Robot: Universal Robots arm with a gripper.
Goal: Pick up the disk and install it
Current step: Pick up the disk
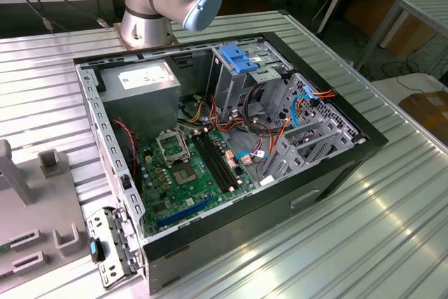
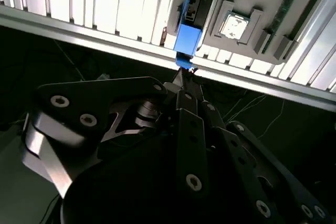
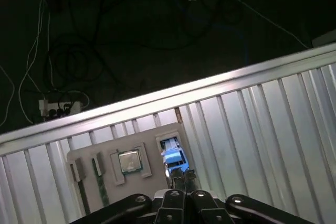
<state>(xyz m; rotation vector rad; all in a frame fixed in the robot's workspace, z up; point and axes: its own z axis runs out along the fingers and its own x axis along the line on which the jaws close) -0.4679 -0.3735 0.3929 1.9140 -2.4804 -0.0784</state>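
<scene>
Gripper set at blue end of disk in grey fixture | jaws fully shut | pick-up judged in hand | square firm hold required.

An open computer case sits on the ribbed metal table, green motherboard inside; a grey tray lies at the exterior view's left.
</scene>
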